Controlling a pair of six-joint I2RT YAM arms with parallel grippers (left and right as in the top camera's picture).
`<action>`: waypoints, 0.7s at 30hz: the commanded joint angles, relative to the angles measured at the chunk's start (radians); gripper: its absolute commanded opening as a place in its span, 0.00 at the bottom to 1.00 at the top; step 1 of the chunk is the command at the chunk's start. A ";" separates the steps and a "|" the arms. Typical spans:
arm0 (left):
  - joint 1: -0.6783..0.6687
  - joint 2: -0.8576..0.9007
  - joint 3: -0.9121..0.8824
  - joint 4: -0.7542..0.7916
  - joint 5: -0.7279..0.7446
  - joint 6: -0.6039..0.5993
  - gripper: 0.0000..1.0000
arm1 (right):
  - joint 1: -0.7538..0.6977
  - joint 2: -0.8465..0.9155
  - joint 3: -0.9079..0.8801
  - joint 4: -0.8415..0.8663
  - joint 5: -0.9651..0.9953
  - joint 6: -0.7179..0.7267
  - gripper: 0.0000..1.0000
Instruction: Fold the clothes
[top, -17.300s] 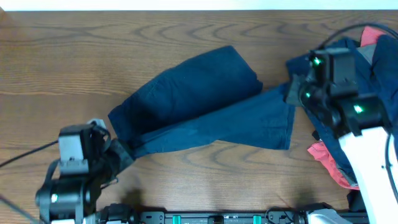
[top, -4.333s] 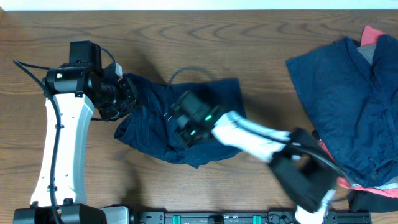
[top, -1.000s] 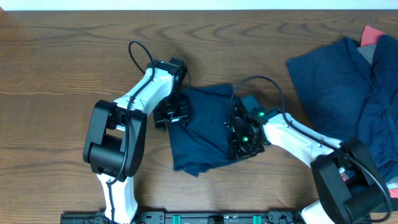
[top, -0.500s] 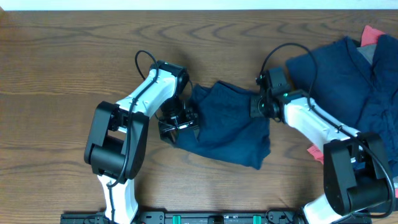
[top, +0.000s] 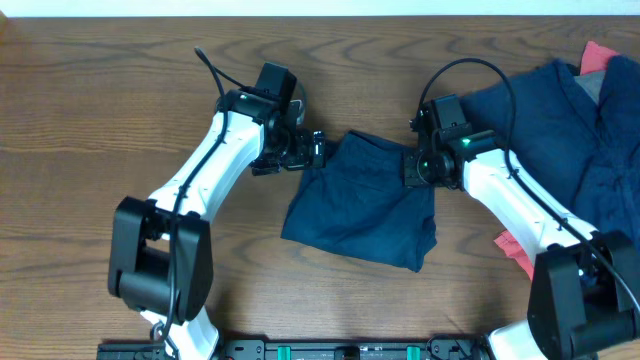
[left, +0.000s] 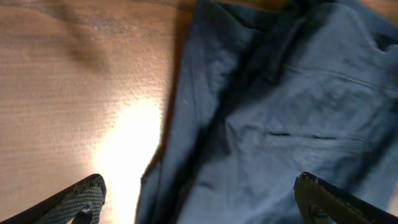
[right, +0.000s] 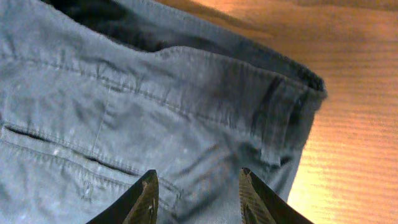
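Observation:
The clothes in hand are dark navy shorts (top: 360, 205), lying folded in a rough square at the table's middle. My left gripper (top: 319, 150) hovers at their upper left corner, jaws wide open, holding nothing. In the left wrist view the navy cloth (left: 280, 118) with a pocket slit fills the right side, and bare wood lies to the left; my left gripper (left: 202, 202) spans both. My right gripper (top: 410, 168) sits at the upper right corner. In its wrist view the right gripper (right: 199, 196) stands open just above the pocket area.
A pile of more navy clothes (top: 545, 140) covers the table's right end, with a red piece (top: 600, 52), a grey piece (top: 590, 85) and a red-pink piece (top: 512, 248) showing. Bare wood table (top: 120, 110) stretches left. A black rail (top: 350, 350) runs along the front edge.
My left gripper has let go of the shorts' left edge, opened wide and moved down and sideways. My right gripper has opened at the upper right corner. The shorts now lie flatter.

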 joint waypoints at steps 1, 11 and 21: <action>0.005 0.065 0.004 0.017 0.017 0.036 0.98 | 0.008 -0.025 0.016 -0.016 0.000 -0.015 0.41; -0.036 0.205 0.003 0.083 0.185 0.099 0.98 | 0.010 -0.025 0.016 -0.052 -0.001 -0.015 0.41; -0.092 0.224 0.006 0.083 0.216 0.140 0.06 | 0.009 -0.025 0.016 -0.079 0.000 -0.015 0.41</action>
